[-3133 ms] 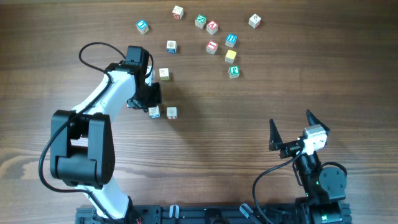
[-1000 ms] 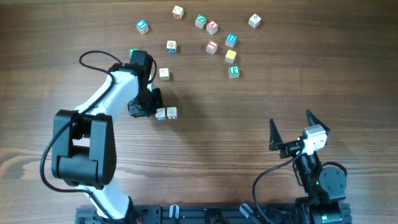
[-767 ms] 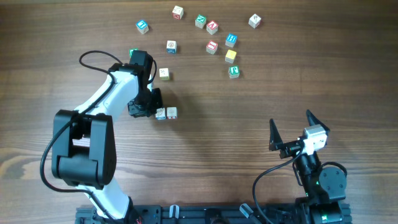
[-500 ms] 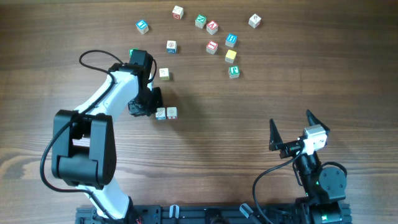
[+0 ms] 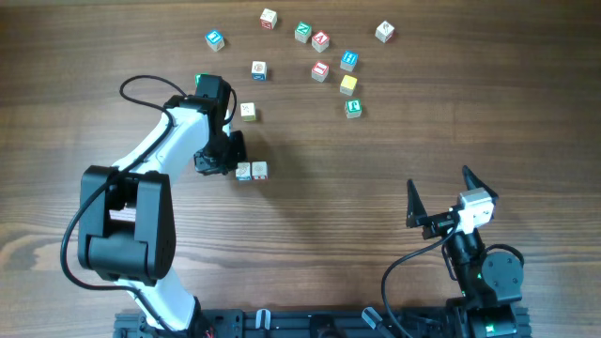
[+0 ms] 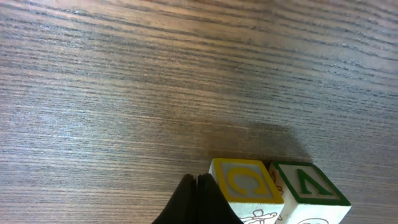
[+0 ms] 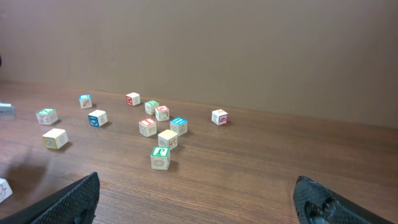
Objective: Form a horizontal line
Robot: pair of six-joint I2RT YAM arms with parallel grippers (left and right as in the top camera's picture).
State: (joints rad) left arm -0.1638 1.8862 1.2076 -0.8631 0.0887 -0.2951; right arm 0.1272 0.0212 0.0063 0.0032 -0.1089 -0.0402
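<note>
Left gripper (image 6: 198, 190) jaws pinched together, probably to work as a pusher, sitting at 9 o'clock of the horizontal line (image 5: 251, 171), just two cubes; right gripper (image 5: 439, 192) idles wide apart at 4 o'clock

horizontal line (image 6: 249, 186): lower faces cut off by the bottom edge
left gripper (image 6: 198, 199): only its closed tips show
scattered cubes (image 5: 320, 69): letters too small overhead

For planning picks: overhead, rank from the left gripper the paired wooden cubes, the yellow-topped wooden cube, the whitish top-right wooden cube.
1. Paired wooden cubes, right beside the left gripper.
2. Yellow-topped wooden cube, up and right.
3. Whitish top-right wooden cube, farthest right.
</note>
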